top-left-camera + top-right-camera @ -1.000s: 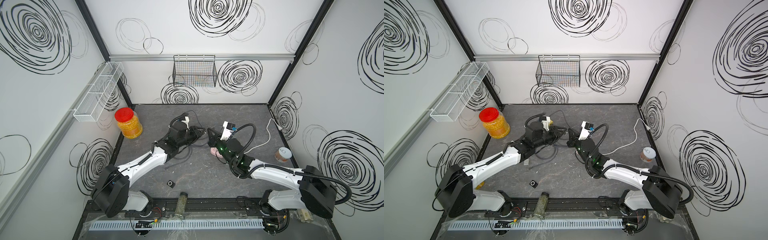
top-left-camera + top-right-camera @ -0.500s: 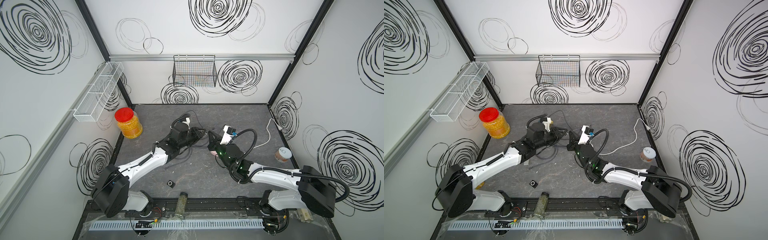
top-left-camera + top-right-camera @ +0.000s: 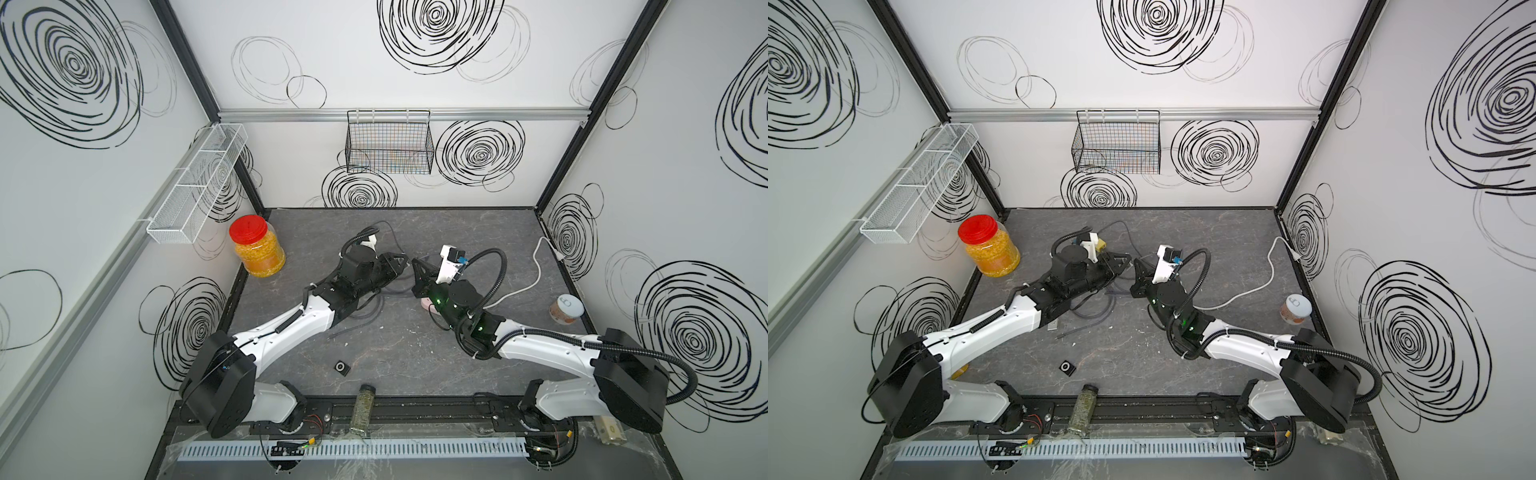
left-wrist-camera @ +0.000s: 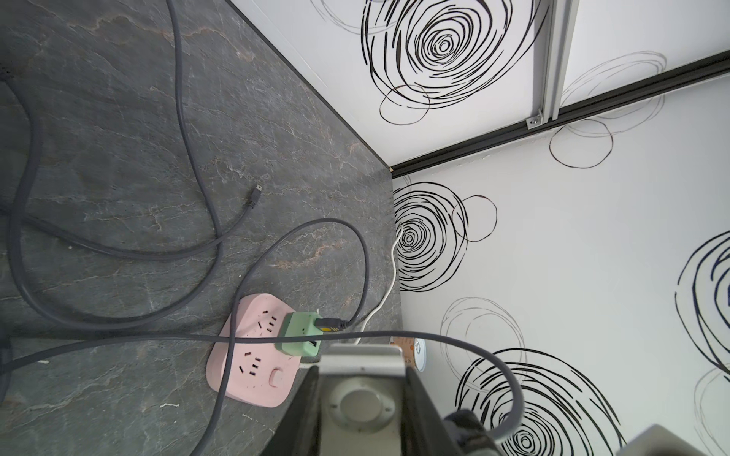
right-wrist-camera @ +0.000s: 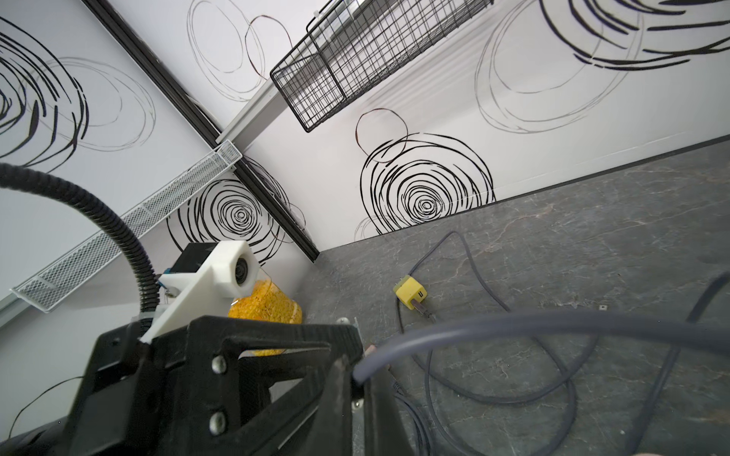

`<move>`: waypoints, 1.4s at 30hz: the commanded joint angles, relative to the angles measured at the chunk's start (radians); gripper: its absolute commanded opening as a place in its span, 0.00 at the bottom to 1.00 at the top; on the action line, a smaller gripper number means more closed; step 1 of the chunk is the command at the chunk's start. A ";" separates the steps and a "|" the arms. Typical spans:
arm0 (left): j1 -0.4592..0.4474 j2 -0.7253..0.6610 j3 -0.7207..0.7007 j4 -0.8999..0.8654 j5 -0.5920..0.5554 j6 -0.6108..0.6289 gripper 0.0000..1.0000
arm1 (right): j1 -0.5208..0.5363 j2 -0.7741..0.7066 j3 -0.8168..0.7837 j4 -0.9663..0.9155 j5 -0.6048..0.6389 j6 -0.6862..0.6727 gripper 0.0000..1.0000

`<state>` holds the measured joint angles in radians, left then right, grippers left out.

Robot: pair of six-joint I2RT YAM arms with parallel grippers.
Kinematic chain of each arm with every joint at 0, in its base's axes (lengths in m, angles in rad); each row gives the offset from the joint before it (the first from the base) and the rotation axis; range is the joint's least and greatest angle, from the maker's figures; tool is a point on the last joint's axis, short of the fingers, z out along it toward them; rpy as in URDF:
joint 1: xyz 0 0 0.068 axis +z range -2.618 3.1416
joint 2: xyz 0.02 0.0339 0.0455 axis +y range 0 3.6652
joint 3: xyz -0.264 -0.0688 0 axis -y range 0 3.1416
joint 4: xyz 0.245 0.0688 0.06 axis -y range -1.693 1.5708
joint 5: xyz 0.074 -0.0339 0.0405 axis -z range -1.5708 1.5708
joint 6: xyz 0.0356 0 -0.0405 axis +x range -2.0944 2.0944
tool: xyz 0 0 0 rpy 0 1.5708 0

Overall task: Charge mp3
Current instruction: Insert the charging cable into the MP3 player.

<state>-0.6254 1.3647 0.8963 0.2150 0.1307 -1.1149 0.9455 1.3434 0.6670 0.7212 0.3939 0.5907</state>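
A silver mp3 player (image 4: 361,398) with a round control pad on its face is clamped between the black fingers of the left gripper (image 3: 402,265), above the middle of the tabletop (image 3: 478,232). At its 3 o'clock, the right gripper (image 5: 361,379) is closed on a grey cable (image 5: 513,321). A pink power strip (image 4: 253,355) with 1 green charger (image 4: 298,333) lies at that gripper's 6 o'clock.
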 commanded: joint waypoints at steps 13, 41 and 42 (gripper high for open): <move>-0.039 -0.055 0.099 0.269 0.102 0.028 0.22 | -0.083 0.065 -0.007 -0.255 -0.337 0.014 0.00; -0.051 -0.065 0.108 0.330 0.087 -0.023 0.25 | -0.022 0.125 -0.049 -0.270 -0.237 -0.080 0.00; -0.051 -0.065 0.110 0.325 0.087 -0.021 0.28 | -0.023 0.127 -0.047 -0.272 -0.239 -0.080 0.00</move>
<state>-0.6266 1.3651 0.9268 0.1558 0.0868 -1.1034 0.8856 1.3998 0.6891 0.7162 0.2390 0.5339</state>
